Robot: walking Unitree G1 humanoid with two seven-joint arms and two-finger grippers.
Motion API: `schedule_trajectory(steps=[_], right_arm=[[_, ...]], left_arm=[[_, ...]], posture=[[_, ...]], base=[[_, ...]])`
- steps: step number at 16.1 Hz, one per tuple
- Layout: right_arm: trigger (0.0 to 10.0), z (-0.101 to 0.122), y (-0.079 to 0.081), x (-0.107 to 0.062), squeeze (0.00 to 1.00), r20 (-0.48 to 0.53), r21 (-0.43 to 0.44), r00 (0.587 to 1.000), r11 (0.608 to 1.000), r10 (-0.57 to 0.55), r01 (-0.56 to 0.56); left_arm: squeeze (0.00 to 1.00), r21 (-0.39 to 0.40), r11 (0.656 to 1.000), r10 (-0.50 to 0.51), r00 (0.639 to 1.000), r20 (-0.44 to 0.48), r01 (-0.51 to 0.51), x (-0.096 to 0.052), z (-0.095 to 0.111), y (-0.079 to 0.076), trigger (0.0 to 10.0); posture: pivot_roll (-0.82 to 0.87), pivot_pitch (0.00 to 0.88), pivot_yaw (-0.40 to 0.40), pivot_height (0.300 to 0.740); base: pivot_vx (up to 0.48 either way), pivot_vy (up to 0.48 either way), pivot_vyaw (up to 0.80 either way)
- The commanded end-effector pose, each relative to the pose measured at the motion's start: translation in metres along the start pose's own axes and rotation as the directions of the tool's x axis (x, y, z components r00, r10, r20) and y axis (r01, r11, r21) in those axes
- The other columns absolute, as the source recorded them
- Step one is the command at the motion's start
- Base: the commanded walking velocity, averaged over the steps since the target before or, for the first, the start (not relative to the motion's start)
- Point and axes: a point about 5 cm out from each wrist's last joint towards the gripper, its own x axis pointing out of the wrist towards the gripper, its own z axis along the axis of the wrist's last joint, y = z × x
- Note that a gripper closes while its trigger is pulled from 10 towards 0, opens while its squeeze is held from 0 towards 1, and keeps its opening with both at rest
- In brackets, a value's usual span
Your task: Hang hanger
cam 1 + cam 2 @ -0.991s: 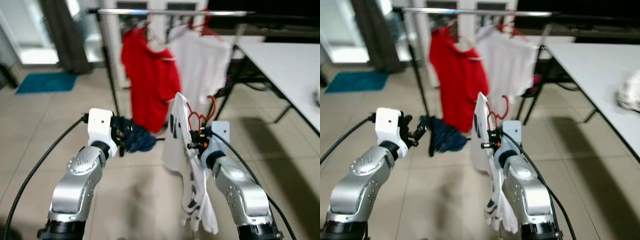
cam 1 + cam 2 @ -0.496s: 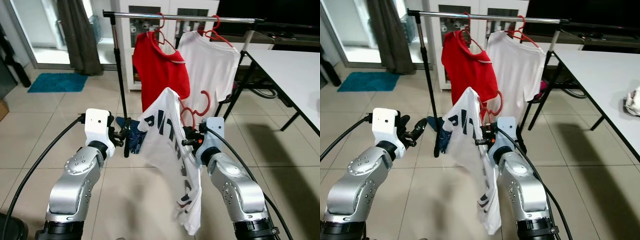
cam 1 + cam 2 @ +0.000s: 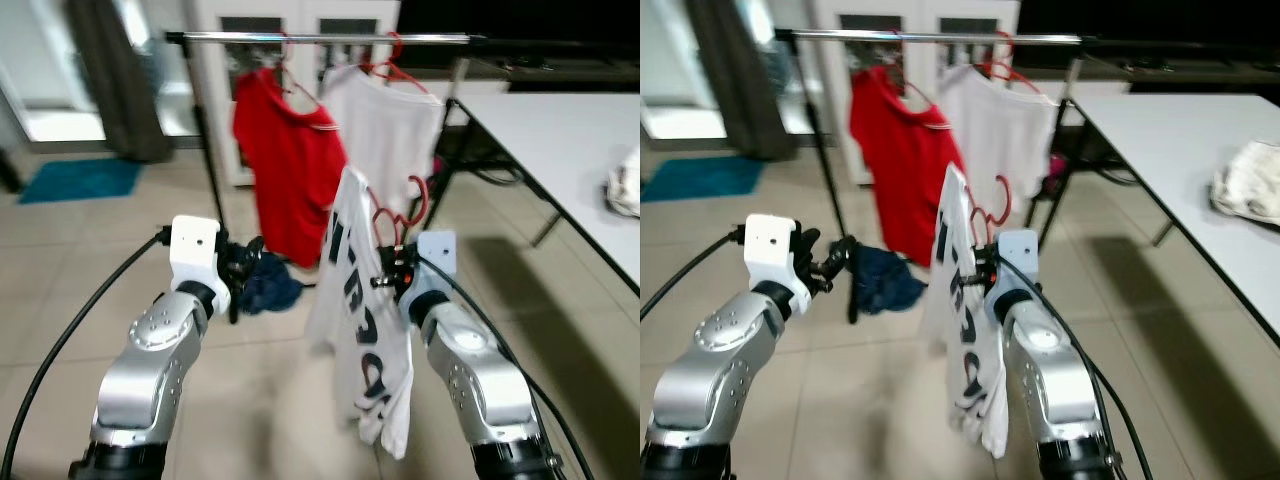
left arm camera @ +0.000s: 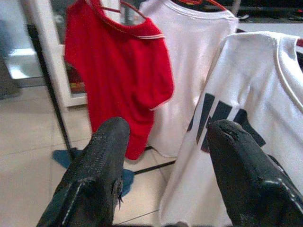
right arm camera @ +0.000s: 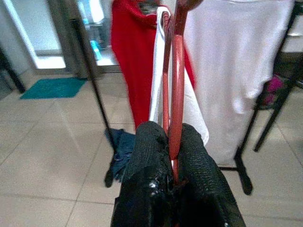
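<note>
Carrying the load toward the rail is the step in hand, judging by the left eye view: the right tool (image 3: pixel 392 268) is gripping a red hanger (image 3: pixel 400 215) with a white printed shirt (image 3: pixel 362 320) draped from it, well below the rail (image 3: pixel 320 39) and on the robot's side of it. A red shirt (image 3: pixel 285 165) and a plain white shirt (image 3: pixel 385 135) are already hanging on the rail, side by side, each on its own hanger. The left tool (image 3: pixel 243 265) is hovering empty to the left of the printed shirt, also well below the rail. A dark blue cloth (image 3: pixel 268 285) is lying on the floor under the rail, and a table (image 3: pixel 560 130) is standing off to the rail's right.

Looking through the right eye view, the same hanger (image 3: pixel 992 205) is rising above the right tool (image 3: pixel 985 268), its hook pointing up but nowhere near the rail (image 3: pixel 930 37). A crumpled pale cloth (image 3: pixel 1248 180) is resting on the table (image 3: pixel 1160 130).

Looking along the left wrist, the fingers (image 4: pixel 102 161) are standing wide apart with nothing between them, and the printed shirt (image 4: pixel 236 123) is hanging just beyond.

Looking along the right wrist, the fingers (image 5: pixel 151 156) are pinching narrowly on the hanger's red shaft (image 5: pixel 176 94), the printed shirt's collar (image 5: pixel 158 71) trailing beside it.

The next move is likely calling for a step closer and a high lift of the right arm, so that the hook is clearing the rail at a free stretch, probably to the right of the plain white shirt, before lowering onto it.
</note>
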Motion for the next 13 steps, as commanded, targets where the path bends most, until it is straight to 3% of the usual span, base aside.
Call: schedule_trajectory(steps=[1, 5, 8, 13], right_arm=[[10.0, 0.0035, -0.0048, -0.0017, 0.0, 0.023, 0.03, 1.0, 0.999, -0.018, 0.017], [10.0, 0.0042, -0.0059, -0.0038, 0.0, 0.027, 0.037, 0.999, 0.999, -0.033, 0.032], [10.0, 0.0045, -0.0018, -0.0026, 0.0, 0.026, 0.08, 1.0, 0.997, -0.008, 0.006], [10.0, 0.0054, 0.0021, -0.0049, 0.0, 0.043, 0.071, 0.999, 0.997, 0.02, -0.023]], left_arm=[[0.0, 0.02, 1.0, -0.006, 1.0, 0.014, 0.006, -0.0007, 0.0045, 0.0, 10.0], [0.0, 0.018, 1.0, -0.014, 1.0, 0.013, 0.013, -0.0003, 0.0063, -0.0003, 10.0], [0.0, 0.02, 1.0, -0.013, 1.0, 0.011, 0.013, -0.0011, 0.0059, -0.0001, 10.0], [0.0, 0.022, 1.0, -0.021, 1.0, 0.013, 0.021, -0.0003, 0.0071, 0.0007, 10.0]], posture=[[-0.12, 0.0, -0.012, 0.74], [-0.11, 0.0, -0.005, 0.74], [-0.11, 0.0, -0.005, 0.74], [-0.11, 0.0, -0.001, 0.74]], base=[[0.3, 0.0, 0.0], [0.308, 0.0, 0.6], [0.314, 0.0, 0.0], [0.313, 0.0, 0.0]])
